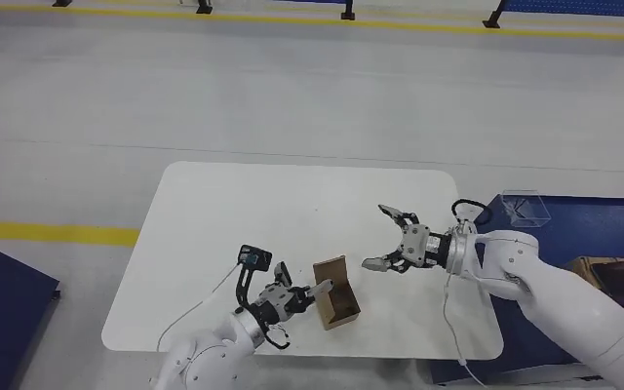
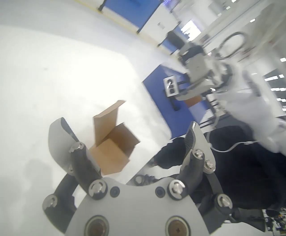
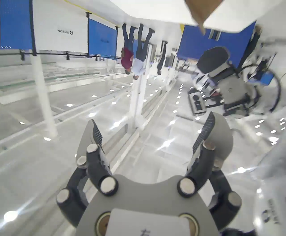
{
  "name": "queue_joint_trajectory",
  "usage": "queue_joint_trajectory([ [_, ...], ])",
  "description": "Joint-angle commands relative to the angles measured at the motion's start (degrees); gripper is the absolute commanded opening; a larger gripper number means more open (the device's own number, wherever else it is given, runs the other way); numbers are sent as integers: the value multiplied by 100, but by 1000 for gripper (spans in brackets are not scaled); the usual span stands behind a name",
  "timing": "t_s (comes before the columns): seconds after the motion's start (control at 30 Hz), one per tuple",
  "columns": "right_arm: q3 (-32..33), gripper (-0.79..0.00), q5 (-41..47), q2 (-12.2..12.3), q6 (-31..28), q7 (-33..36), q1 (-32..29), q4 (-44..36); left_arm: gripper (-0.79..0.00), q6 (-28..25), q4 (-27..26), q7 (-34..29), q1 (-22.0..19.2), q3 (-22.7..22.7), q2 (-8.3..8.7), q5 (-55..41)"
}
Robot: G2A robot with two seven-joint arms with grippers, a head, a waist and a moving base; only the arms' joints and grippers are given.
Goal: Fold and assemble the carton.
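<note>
Flanking the open-topped carton [image 1: 336, 291] on the table [image 1: 244, 224], left pincer [image 1: 304, 281] and right pincer [image 1: 378, 236] both gape.

The carton [image 3: 197, 11] was cut off at the right wrist view's edge, with one brown corner left. In the left wrist view, a finger [image 2: 61, 138] of the left gripper [image 2: 127, 123] hid the carton's near corner, and the right gripper [image 2: 182, 73] was a blur.

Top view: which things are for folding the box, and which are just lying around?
For the job: carton; left gripper and right gripper, both open; white table under it.
Just lying about: clear plastic bin beside the table; brown cardboard farther right.
</note>
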Motion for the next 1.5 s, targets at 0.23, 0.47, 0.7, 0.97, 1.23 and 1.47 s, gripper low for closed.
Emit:
queue_joint_trajectory([
  [0.23, -193, 0, -2724, -54, -140, 72, -64, 117, 0, 926, 341, -376, -207, 386, -25, 1357],
  [0.47, -603, 0, -5252, -119, 589, -150, -109, -361, 0, 929, 464, -854, -288, 534, -24, 1690],
  [0.7, -1097, 0, -7102, -318, 1073, -118, -124, -625, 0, 992, 619, -763, -369, 725, -74, 1756],
  [0.97, -1322, 0, -7910, -557, 1041, 351, -129, -550, 0, 1262, 946, -766, -646, 936, -165, 1833],
  [1.23, -1354, 0, -8078, -795, 857, 711, -178, -349, 0, 1454, 1171, -846, -813, 1071, -238, 1871],
  [1.47, -1404, 0, -8185, -1028, 910, 889, -197, -72, 0, 1519, 1298, -851, -906, 1142, -292, 1858],
])
